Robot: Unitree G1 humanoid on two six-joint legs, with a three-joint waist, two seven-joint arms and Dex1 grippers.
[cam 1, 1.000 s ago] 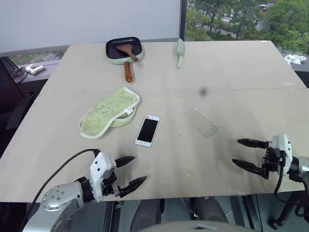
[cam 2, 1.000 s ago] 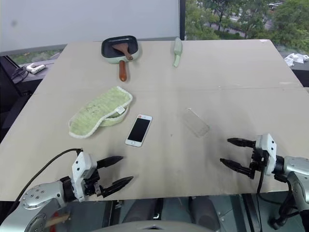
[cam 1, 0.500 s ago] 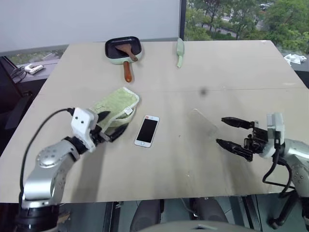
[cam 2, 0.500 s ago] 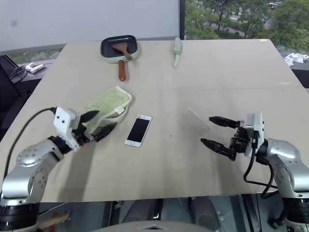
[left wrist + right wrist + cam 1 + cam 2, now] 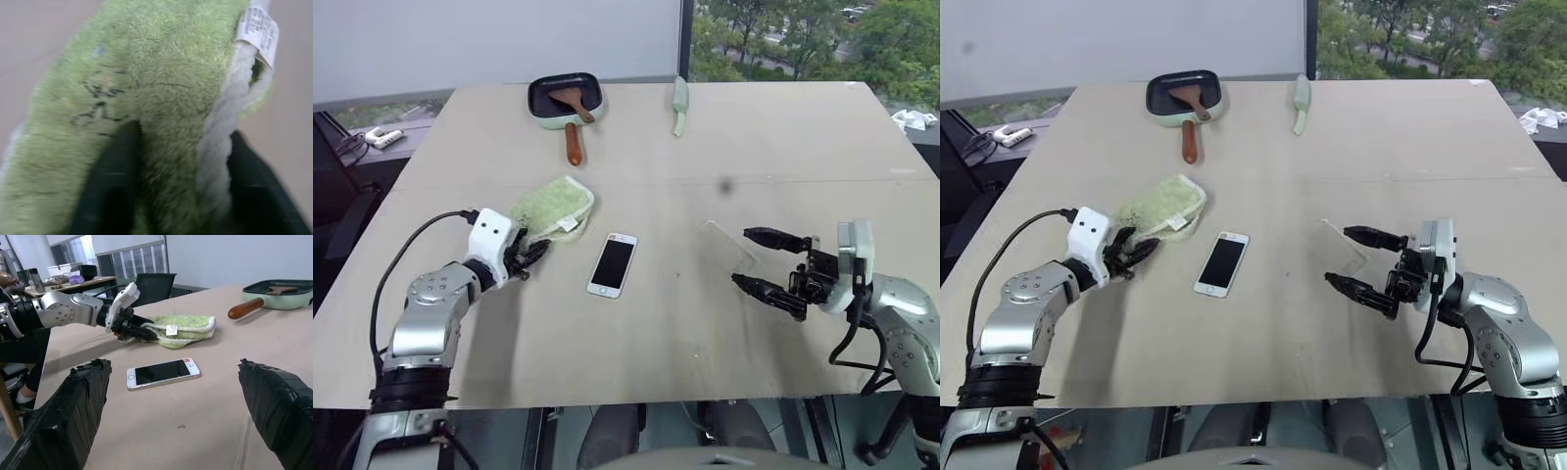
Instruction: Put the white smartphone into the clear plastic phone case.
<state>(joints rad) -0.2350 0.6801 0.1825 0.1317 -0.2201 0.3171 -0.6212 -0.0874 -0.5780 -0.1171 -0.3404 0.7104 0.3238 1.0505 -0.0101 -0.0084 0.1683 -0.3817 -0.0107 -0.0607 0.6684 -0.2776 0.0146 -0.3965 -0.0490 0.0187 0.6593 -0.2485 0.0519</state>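
Note:
The white smartphone [image 5: 612, 264] lies flat and screen up in the middle of the table, with no gripper touching it. To its right is the clear plastic phone case [image 5: 725, 242], visible as faint glossy edges. My right gripper [image 5: 740, 256] is open at the case's right side, fingertips spread on either side of its near end. Whether they touch it is unclear. My left gripper [image 5: 532, 254] is shut on the near end of a green oven mitt [image 5: 554, 205], left of the phone. In the left wrist view the black fingers [image 5: 112, 186] pinch the fuzzy mitt [image 5: 161, 93].
A green pan with a wooden spatula [image 5: 565, 99] and a pale green utensil [image 5: 679, 104] sit at the table's far edge. A power strip [image 5: 384, 140] lies off the table at the back left. A seam crosses the table's middle.
My left gripper went forward to the mitt and closed on its near end, bunching it. My right gripper moved left to the clear case and stayed open.

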